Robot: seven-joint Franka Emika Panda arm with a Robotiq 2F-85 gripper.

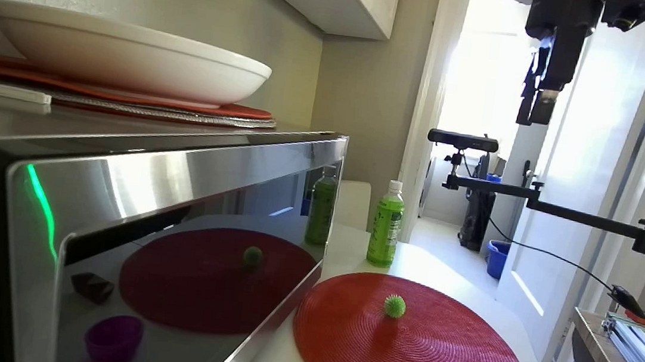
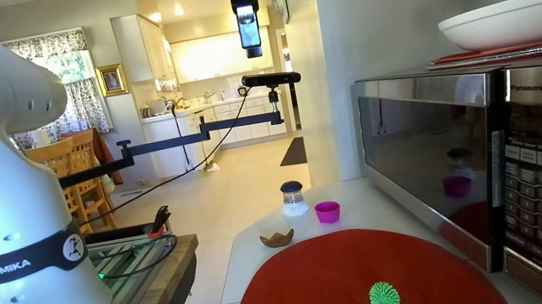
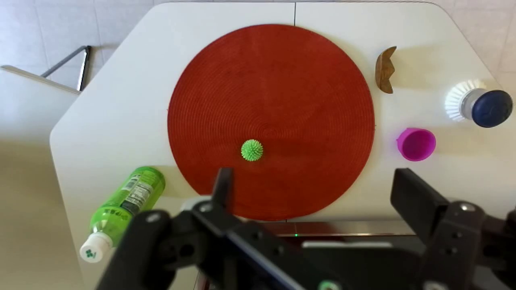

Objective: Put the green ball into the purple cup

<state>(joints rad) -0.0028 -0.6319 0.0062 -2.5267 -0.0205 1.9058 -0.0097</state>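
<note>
White table [image 3: 109, 129] is the work surface. Panasonic microwave [image 2: 495, 157] runs along one side, right by the round woven red mat [image 3: 270, 88]. Green drink bottle [image 3: 129, 197] stands upright just off the mat.

Fingers [image 3: 417, 197] are spread wide with nothing between them, hanging well above the table. So my read: we're at the approach, grasp not yet made.

Blue-capped scrub brush [image 3: 477, 105] and wooden crown-shaped piece [image 3: 385, 70] sit off the mat at the end away from the bottle; keep clear of both. Purple cup [image 3: 417, 145] is at that end too, upright near the brush, mouth up.

Green ball [image 3: 252, 150], spiky, lies on the mat, off its centre towards the bottle and microwave. In the wrist view it sits nearer the bottle-side finger than mid-gap, so I'd re-centre first, then descend until the fingers straddle it just short of the mat, and squeeze gently. Spikes look rubbery, so expect some give; an off-centre bite would probably set it rolling. After that: lift clear, cross the mat, line up over the cup and release low. Mouth looks only modestly wider than the ball, so alignment there matters as much as the grasp.
</note>
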